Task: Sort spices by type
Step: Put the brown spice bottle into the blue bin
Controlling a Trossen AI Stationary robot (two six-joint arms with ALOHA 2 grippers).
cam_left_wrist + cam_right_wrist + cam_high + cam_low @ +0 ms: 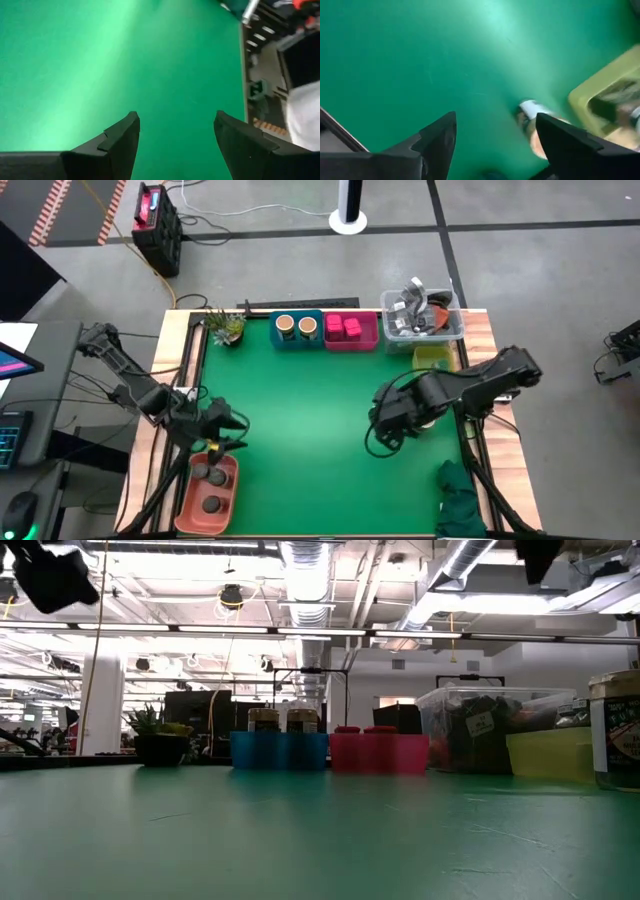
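1. Dark fingers of the left gripper (175, 142) stand wide apart, holding nothing, above the green mat (320, 430) beside the salmon tray (186, 505) with three grey-lidded jars (210, 488).
2. Right gripper (495, 145) is spread wide too, empty, near the yellow tray (437, 360).
3. Tan-topped jars (296, 327) sit in the blue bin (298, 343); pink packs (343, 328) fill the magenta bin (352, 344) at the far edge.

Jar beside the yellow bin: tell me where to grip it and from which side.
Grip the jar around its round body just under the lid, probably from above with the open right gripper. It stands upright, and the yellow bin sits close beside it, so a sideways approach looks cramped.
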